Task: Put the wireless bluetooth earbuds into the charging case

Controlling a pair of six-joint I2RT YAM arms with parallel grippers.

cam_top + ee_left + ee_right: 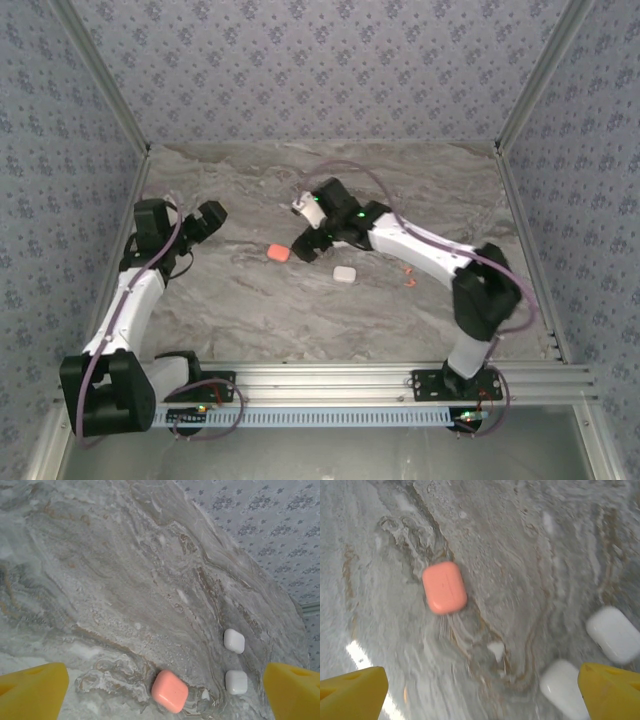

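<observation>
Where the table (250, 310) lies bare, orange case (278, 253) central, well off walls (300, 70).

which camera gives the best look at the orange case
The left wrist view: the orange case lies whole, closed and in sharp focus there. In the right wrist view the orange case is larger and seen from above, but blurred. In the top external view it is a small orange patch.
</observation>
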